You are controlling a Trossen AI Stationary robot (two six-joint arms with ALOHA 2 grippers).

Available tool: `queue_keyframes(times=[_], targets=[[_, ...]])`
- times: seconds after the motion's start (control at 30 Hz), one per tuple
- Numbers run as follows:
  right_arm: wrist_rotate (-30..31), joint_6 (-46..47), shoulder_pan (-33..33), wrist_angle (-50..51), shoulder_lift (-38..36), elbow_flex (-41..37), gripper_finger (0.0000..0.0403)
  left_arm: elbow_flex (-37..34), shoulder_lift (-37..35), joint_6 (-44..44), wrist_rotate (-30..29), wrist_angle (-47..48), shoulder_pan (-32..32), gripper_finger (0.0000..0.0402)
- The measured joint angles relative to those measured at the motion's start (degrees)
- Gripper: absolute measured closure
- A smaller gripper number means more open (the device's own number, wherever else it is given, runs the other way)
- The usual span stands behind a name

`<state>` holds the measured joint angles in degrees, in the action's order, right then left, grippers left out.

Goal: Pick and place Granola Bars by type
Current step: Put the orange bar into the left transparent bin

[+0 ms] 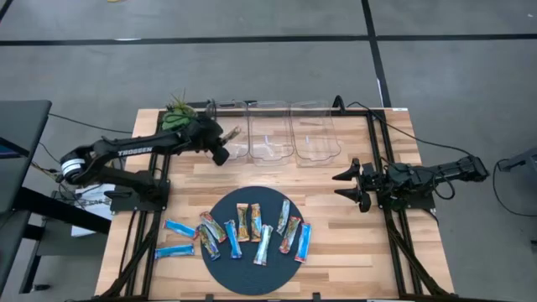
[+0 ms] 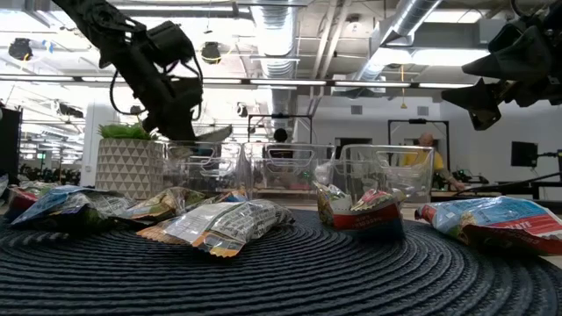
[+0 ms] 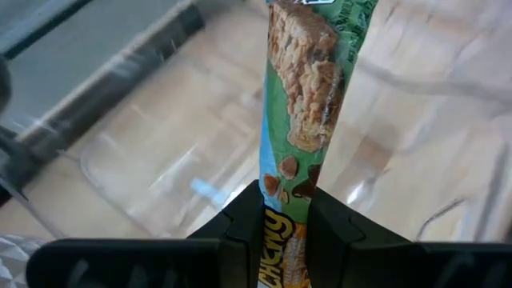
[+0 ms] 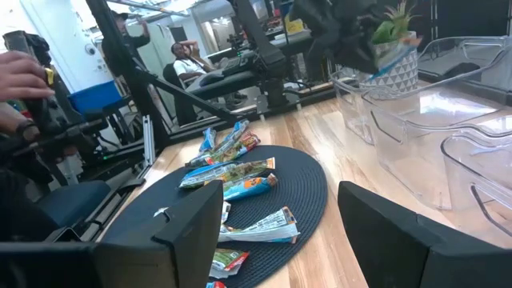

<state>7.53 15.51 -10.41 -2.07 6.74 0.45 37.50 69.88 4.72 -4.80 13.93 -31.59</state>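
My left gripper (image 1: 225, 146) is shut on a green-and-brown granola bar (image 3: 308, 80) over the near left part of the leftmost clear bin (image 1: 228, 132). The bar sticks out ahead of the fingers toward the bin's inside (image 1: 233, 132). Several other bars, blue, silvery and multicoloured, lie flat on a dark round mat (image 1: 252, 267). Two blue bars (image 1: 177, 238) lie on the wood left of it. My right gripper (image 1: 346, 184) waits open at the table's right side, with nothing between its fingers (image 4: 192, 228). My left gripper pinches the bar near its lettered end (image 3: 282, 210) between its two fingers (image 3: 240, 232). It comes slanting down from the table's left. The bar runs on along the fingers' line, lifted clear and hanging over the bin's floor.
Three clear bins stand in a row at the far edge: left, middle (image 1: 271, 132) and right (image 1: 315, 132). A potted plant (image 1: 178, 113) stands just left of them, close to my left arm. Bare wood lies between the bins and the mat.
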Motion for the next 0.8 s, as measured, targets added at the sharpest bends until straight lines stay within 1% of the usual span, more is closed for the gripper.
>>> queue_keyframes(times=[0.2, 0.37, 0.63, 0.8], targets=[[0.0, 0.0, 0.0, 0.0, 0.0, 0.0, 0.0159, 0.0, 4.2, -3.4, -0.1, 1.4, 0.0, 0.034], [0.0, 0.0, 0.0, 0.0, 0.0, 0.0, 0.0159, 0.0, 6.6, -4.5, -0.1, 2.2, 0.0, 0.034], [0.0, 0.0, 0.0, 0.0, 0.0, 0.0, 0.0159, 0.0, 7.0, -4.6, 0.0, 2.2, 0.0, 0.0339], [0.0, 0.0, 0.0, 0.0, 0.0, 0.0, 0.0159, 0.0, 7.0, -4.5, 0.0, 2.2, -0.1, 0.0317]])
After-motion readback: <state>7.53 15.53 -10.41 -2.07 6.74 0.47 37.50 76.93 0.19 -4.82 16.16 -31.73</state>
